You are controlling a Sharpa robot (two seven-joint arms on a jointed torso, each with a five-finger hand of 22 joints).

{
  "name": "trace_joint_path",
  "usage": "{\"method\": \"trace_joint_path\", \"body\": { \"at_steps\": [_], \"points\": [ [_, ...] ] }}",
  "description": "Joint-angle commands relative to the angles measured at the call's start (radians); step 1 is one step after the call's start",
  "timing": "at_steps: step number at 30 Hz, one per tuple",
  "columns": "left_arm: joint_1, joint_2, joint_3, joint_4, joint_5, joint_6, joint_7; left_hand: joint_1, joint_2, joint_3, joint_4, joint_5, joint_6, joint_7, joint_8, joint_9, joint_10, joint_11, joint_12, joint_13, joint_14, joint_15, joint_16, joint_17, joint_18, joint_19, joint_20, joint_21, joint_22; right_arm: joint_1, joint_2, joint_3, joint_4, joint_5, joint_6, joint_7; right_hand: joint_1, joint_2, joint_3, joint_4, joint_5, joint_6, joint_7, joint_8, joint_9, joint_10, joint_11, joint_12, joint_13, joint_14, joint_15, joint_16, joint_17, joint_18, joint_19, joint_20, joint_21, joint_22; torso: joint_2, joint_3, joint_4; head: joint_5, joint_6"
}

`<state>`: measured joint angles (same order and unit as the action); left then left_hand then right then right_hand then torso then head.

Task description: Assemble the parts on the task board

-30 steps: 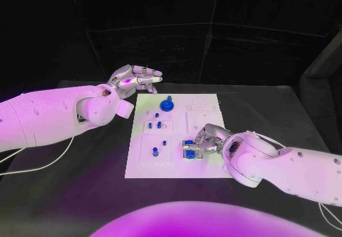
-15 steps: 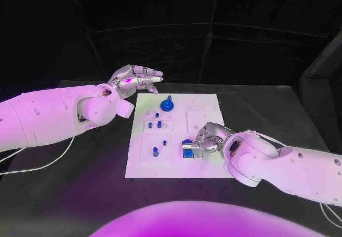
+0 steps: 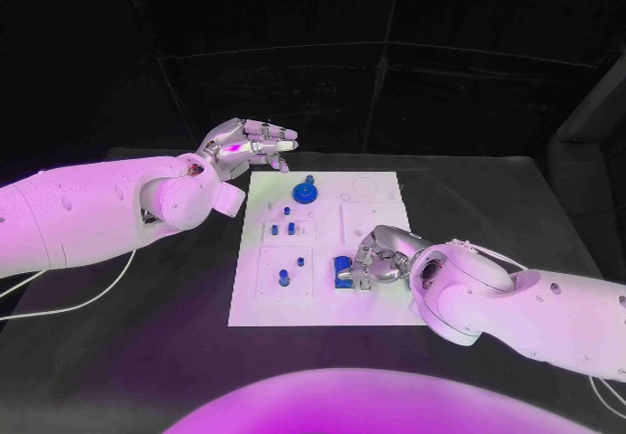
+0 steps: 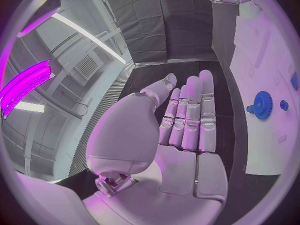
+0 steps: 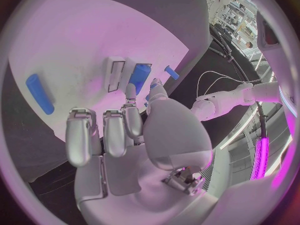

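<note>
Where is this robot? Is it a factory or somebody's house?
Probably neither: it looks like a robot test lab. A black table stands against dark curtained walls, with a white task board holding small blue parts, and the left hand and right hand over it.

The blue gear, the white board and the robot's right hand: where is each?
blue gear (image 3: 306, 192), head view, its toothed disc.
white board (image 3: 268, 303), head view, bare near corner.
right hand (image 3: 372, 262), head view, its knuckles.

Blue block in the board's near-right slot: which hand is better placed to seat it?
Right. The right hand is over the blue block with fingertips at it; the left hand hovers open beyond the task board's far corner.
</note>
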<state>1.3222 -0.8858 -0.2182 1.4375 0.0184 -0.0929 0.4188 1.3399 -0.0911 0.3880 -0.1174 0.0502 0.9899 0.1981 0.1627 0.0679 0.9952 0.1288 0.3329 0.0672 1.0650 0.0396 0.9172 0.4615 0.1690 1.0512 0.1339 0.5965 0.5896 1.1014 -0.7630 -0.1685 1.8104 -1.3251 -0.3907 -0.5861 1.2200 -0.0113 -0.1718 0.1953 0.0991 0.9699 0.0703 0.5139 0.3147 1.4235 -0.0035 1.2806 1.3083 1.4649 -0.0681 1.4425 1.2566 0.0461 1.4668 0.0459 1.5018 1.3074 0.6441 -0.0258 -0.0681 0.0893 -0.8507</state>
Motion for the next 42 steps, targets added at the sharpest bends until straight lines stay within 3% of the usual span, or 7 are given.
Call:
{"method": "trace_joint_path", "body": {
  "at_steps": [1, 15, 19, 26, 32, 38, 42],
  "points": [
    [0.002, 0.0, 0.001, 0.0, 0.003, 0.013, 0.002, 0.0, 0.009, -0.007, 0.002, -0.001, -0.004, 0.002, 0.004, -0.001, -0.004, 0.001, 0.003, -0.001, 0.0, 0.006, -0.006, -0.001, 0.013, -0.001, 0.007, -0.004, -0.002, 0.001, 0.001, 0.001, 0.0, -0.015, 0.02, 0.015, 0.011, 0.0, -0.001, -0.008, 0.004, -0.005, -0.004, 0.003, 0.002, 0.002, -0.005, 0.0, 0.002, 0.052, -0.004, -0.004, 0.002, -0.008, 0.001, -0.004, 0.0, 0.105, 0.001, -0.0007, 0.0025, 0.0, -0.001],
    [0.002, 0.0, 0.001, -0.002, 0.003, 0.012, 0.001, 0.0, 0.009, -0.007, 0.002, -0.001, -0.004, 0.002, 0.004, -0.001, -0.004, 0.001, 0.003, -0.001, 0.0, 0.006, -0.006, -0.001, 0.013, -0.001, 0.007, -0.004, -0.002, 0.001, 0.008, 0.0, -0.028, -0.008, 0.004, 0.021, 0.007, 0.03, -0.007, -0.012, 0.014, -0.014, -0.005, 0.019, 0.014, 0.004, -0.006, 0.0, 0.005, 0.052, -0.005, -0.004, 0.002, -0.008, 0.001, -0.005, 0.0, 0.105, 0.0, -0.0002, 0.0001, 0.002, -0.002],
    [0.002, 0.0, 0.001, -0.003, 0.003, 0.012, 0.002, 0.0, 0.009, -0.007, 0.002, -0.001, -0.004, 0.002, 0.004, -0.001, -0.004, 0.001, 0.003, -0.001, 0.0, 0.006, -0.006, -0.001, 0.013, -0.001, 0.007, -0.004, -0.002, 0.002, -0.033, 0.0, -0.01, 0.069, -0.044, 0.145, 0.038, 0.047, -0.002, -0.04, 0.078, -0.039, 0.001, 0.015, 0.015, -0.001, -0.001, -0.008, 0.001, 0.051, -0.003, -0.008, -0.003, -0.007, -0.004, -0.004, -0.004, 0.098, -0.001, -0.0013, -0.001, -0.001, -0.001],
    [0.002, 0.0, 0.001, -0.005, 0.003, 0.012, 0.003, 0.0, 0.009, -0.007, 0.002, -0.001, -0.004, 0.002, 0.004, -0.001, -0.004, 0.001, 0.003, -0.001, 0.0, 0.006, -0.006, -0.001, 0.013, -0.001, 0.007, -0.004, -0.002, 0.02, -0.144, 0.001, 0.033, 0.213, -0.062, 0.287, 0.08, 0.064, 0.013, -0.082, 0.092, -0.087, 0.023, -0.033, -0.006, -0.014, 0.016, -0.029, -0.011, 0.05, 0.011, -0.011, -0.007, -0.005, -0.01, 0.007, -0.008, 0.09, -0.001, 0.0, -0.0032, -0.008, 0.003],
    [0.001, 0.003, 0.0, -0.009, 0.003, 0.014, 0.004, 0.0, 0.009, -0.008, 0.001, -0.001, -0.004, 0.002, 0.005, -0.001, -0.004, 0.001, 0.004, -0.001, 0.0, 0.006, -0.006, -0.002, 0.013, -0.001, 0.007, -0.004, -0.002, 0.037, -0.253, 0.0, 0.036, 0.163, 0.033, 0.264, 0.119, 0.071, 0.045, -0.13, 0.178, -0.092, 0.04, -0.109, -0.054, -0.062, 0.029, -0.121, -0.08, 0.043, 0.023, -0.029, -0.04, 0.001, -0.028, 0.019, -0.021, 0.065, -0.002, -0.0025, -0.0039, -0.023, 0.009],
    [-0.001, 0.006, 0.0, -0.012, 0.003, 0.019, 0.006, 0.0, 0.009, -0.008, 0.001, -0.001, -0.004, 0.002, 0.005, -0.001, -0.004, 0.001, 0.004, -0.001, 0.0, 0.006, -0.006, -0.002, 0.013, -0.001, 0.007, -0.004, -0.002, 0.039, -0.281, -0.001, 0.021, 0.05, 0.062, 0.213, 0.099, 0.063, 0.045, -0.13, 0.164, -0.06, 0.037, -0.123, -0.069, -0.058, 0.027, -0.129, -0.088, 0.042, 0.023, -0.032, -0.043, 0.002, -0.03, 0.021, -0.024, 0.063, -0.001, 0.0015, -0.0049, -0.034, 0.011],
    [-0.002, 0.006, 0.0, -0.012, 0.003, 0.02, 0.007, 0.0, 0.01, -0.008, 0.001, -0.001, -0.003, 0.002, 0.005, 0.0, -0.004, 0.001, 0.004, -0.001, 0.0, 0.006, -0.006, -0.002, 0.013, -0.001, 0.007, -0.005, -0.002, 0.039, -0.282, -0.001, 0.009, -0.011, 0.087, 0.148, 0.066, 0.058, 0.037, -0.116, 0.14, -0.032, 0.031, -0.124, -0.074, -0.052, 0.023, -0.131, -0.09, 0.043, 0.02, -0.034, -0.043, 0.002, -0.029, 0.02, -0.023, 0.064, -0.001, -0.0011, -0.0045, -0.038, 0.009]
  ]
}}
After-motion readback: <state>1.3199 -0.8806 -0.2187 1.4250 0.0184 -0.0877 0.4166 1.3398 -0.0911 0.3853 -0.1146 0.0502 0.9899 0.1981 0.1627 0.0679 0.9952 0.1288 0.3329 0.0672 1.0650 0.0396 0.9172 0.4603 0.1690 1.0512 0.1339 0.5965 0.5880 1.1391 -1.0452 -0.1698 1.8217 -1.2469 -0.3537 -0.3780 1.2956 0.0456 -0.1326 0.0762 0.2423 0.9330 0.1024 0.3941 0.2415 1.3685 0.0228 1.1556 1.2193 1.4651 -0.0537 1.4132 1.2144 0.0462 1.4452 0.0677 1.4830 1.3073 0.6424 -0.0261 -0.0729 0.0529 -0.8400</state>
